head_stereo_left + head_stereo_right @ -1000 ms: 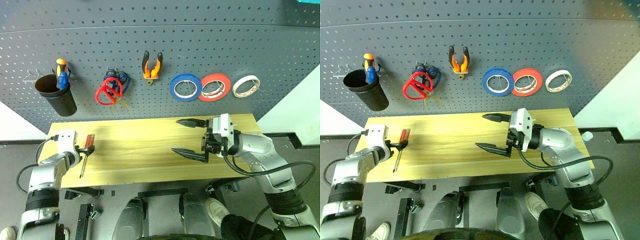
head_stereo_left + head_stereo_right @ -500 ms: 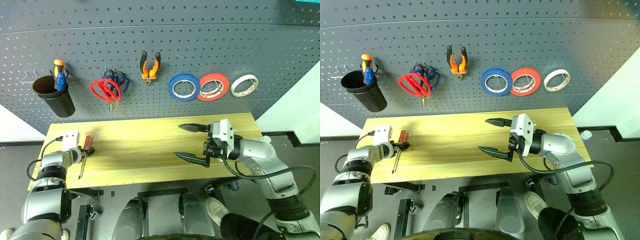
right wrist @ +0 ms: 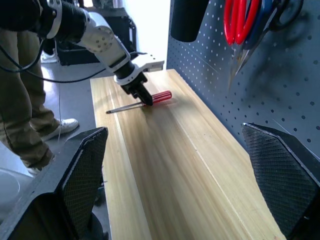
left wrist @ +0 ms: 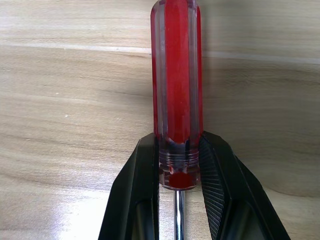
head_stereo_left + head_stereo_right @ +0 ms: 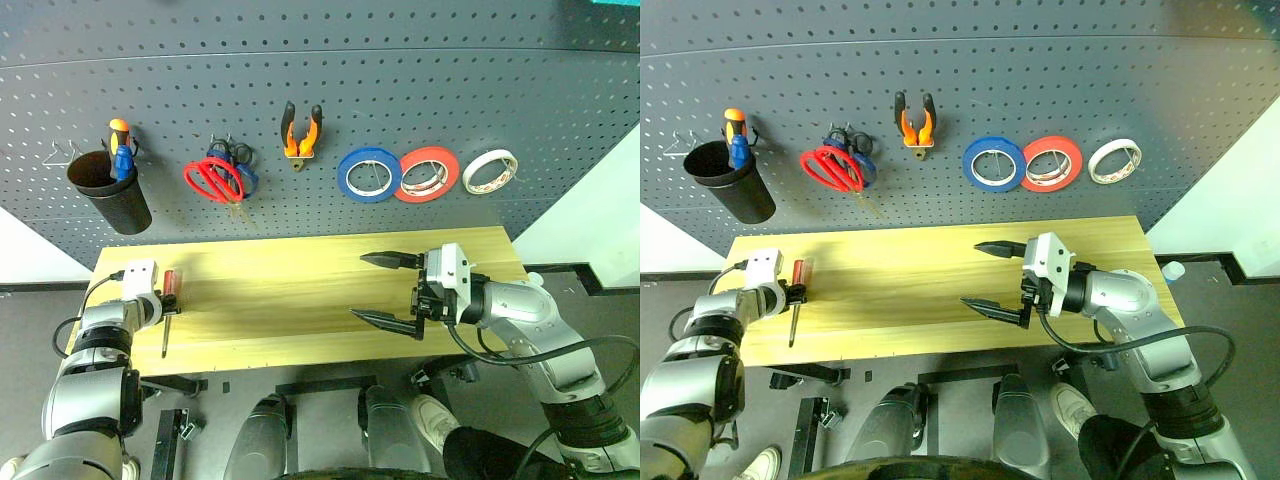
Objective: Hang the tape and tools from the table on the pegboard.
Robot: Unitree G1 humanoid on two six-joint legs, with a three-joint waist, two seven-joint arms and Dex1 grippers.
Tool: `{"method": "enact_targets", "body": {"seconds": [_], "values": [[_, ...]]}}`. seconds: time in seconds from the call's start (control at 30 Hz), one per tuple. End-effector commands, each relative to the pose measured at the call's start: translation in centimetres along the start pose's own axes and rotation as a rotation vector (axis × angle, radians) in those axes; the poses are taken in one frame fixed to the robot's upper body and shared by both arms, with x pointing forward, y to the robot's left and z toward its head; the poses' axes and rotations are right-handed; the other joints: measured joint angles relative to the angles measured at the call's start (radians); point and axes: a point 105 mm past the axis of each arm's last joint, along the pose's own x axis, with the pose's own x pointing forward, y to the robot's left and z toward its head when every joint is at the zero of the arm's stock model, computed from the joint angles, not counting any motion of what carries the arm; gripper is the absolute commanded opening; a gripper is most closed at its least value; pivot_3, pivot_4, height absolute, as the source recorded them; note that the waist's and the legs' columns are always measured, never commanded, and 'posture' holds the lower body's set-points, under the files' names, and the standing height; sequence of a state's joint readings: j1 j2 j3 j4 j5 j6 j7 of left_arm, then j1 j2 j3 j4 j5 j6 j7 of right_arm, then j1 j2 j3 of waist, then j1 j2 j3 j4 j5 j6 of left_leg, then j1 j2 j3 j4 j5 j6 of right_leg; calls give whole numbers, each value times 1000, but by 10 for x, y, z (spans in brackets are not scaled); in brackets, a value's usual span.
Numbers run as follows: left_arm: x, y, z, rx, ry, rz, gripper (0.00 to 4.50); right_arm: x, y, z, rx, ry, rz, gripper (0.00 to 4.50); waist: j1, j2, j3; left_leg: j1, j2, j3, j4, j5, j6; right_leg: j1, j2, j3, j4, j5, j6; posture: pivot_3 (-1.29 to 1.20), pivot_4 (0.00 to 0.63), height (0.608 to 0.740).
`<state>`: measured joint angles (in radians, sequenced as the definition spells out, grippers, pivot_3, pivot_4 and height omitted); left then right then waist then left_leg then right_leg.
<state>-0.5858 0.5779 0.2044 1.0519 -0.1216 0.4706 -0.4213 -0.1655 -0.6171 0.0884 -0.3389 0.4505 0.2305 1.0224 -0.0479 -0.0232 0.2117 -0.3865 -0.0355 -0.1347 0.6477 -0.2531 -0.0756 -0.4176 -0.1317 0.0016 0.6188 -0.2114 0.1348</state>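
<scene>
A slim red-handled screwdriver (image 5: 170, 283) lies on the light wooden table (image 5: 300, 295) near its left end. My left gripper (image 5: 167, 301) is shut on it. In the left wrist view both black fingers (image 4: 145, 175) clamp the base of the red handle (image 4: 176, 75), where the metal shaft begins. My right gripper (image 5: 383, 290) hovers open over the right part of the table, holding nothing. On the pegboard (image 5: 420, 80) hang red scissors (image 5: 214, 181), orange-and-black pliers (image 5: 303, 130) and the whitish tape (image 5: 491, 171).
A black cup (image 5: 112, 192) holding an orange-and-blue screwdriver hangs at the pegboard's left. Blue (image 5: 369, 175) and red-orange (image 5: 428, 174) tape rolls hang beside the whitish one. A person's legs (image 3: 20, 100) stand past the table's left end.
My left gripper has closed on the screwdriver's handle, after standing open around it. The red scissors have swung a little on their hook. My right gripper stays open and has moved a little.
</scene>
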Motion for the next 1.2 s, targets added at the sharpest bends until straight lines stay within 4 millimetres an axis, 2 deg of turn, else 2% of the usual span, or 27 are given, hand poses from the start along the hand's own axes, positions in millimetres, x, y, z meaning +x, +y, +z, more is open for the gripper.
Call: {"method": "enact_targets", "body": {"seconds": [0.03, 0.1, 0.17, 0.3, 0.37, 0.47, 0.5, 0.57, 0.7, 0.77, 0.83, 0.93, 1.07, 1.2], "values": [[-11, 2, 8, 41, -82, -59, 761, -3, -3, 7, -55, -11, -5, 4500, -4, 0, 0, 0, 0, 0, 0, 0, 0, 0, 0, 0, 0, 0, 0, -126, 150, 733], [-27, 1, 14, 81, -176, -111, 761, -4, -4, 7, -60, -10, -14, 4500, -12, 0, 0, 0, 0, 0, -1, 0, 0, 0, 0, 0, 0, 0, 0, -126, 149, 733], [-51, -1, 20, 180, -293, -160, 761, -5, -6, 8, -63, -10, -18, 4500, -22, 0, 0, -1, 0, 0, -1, 0, 0, -1, 0, 0, -1, 0, 0, -120, 149, 733], [-119, -20, 30, 401, -581, -329, 761, -6, -8, 9, -69, -14, -19, 4500, -20, 0, 0, -3, 1, 1, -2, 0, 0, -4, -1, 2, -2, 0, -1, -98, 149, 733], [-150, -25, 38, 414, -689, -398, 761, -5, -11, 11, -75, -25, -14, 4500, -11, 0, 0, -3, 1, 1, -2, 0, 0, -4, -1, 2, -2, -2, -5, -83, 149, 733], [-191, -26, 72, 325, -895, -464, 761, 0, -16, 19, -93, -58, -5, 4500, 9, 0, 0, -3, 1, 1, -1, 0, 0, -3, -1, 2, -3, -2, -6, -67, 146, 733], [-211, -26, 92, 294, -1012, -492, 761, 2, -19, 27, -106, -90, -5, 4500, 12, 0, 0, -3, 1, 1, -1, 0, 0, -2, -1, 1, -3, -2, -6, -62, 143, 733], [-237, -26, 114, 262, -1151, -527, 761, 6, -23, 38, -119, -134, -5, 4500, 15, -1, -1, -3, 1, 1, 0, 0, 0, -2, -1, 0, -3, -2, -5, -59, 141, 733], [-294, -17, 164, 223, -1469, -509, 761, 10, -36, 82, -137, -292, -41, 4500, 8, -1, -1, -3, 1, 1, 1, 1, 0, -1, 0, 0, -3, 0, -6, -58, 133, 733], [-311, -12, 181, 196, -1565, -489, 761, 10, -38, 97, -143, -336, -41, 4500, 4, -1, -1, -3, 1, 1, 0, 1, 0, -1, 0, 0, -3, 1, -3, -60, 129, 733], [-320, -11, 195, 200, -1620, -455, 761, 10, -37, 106, -148, -357, -29, 4500, 4, -1, -1, -3, 1, 1, -1, 1, 0, -1, 0, 0, -3, 1, -2, -61, 128, 733], [-320, -12, 209, 241, -1635, -404, 761, 10, -36, 108, -152, -357, -21, 4500, 3, -1, -1, -3, 1, 1, -2, 0, 1, -2, 0, 0, -3, 1, -1, -64, 125, 733], [-300, -3, 219, 290, -1578, -304, 761, 10, -35, 103, -149, -339, -24, 4500, 3, -1, -1, -3, 1, 2, -2, 0, 1, -2, 0, 0, -3, 1, -1, -70, 122, 733], [-278, 2, 223, 267, -1539, -306, 761, 8, -35, 99, -136, -326, -36, 4500, 3, -1, -2, -3, 1, 2, -2, 0, 1, -2, 0, 0, -3, 1, -1, -76, 119, 733]]}}
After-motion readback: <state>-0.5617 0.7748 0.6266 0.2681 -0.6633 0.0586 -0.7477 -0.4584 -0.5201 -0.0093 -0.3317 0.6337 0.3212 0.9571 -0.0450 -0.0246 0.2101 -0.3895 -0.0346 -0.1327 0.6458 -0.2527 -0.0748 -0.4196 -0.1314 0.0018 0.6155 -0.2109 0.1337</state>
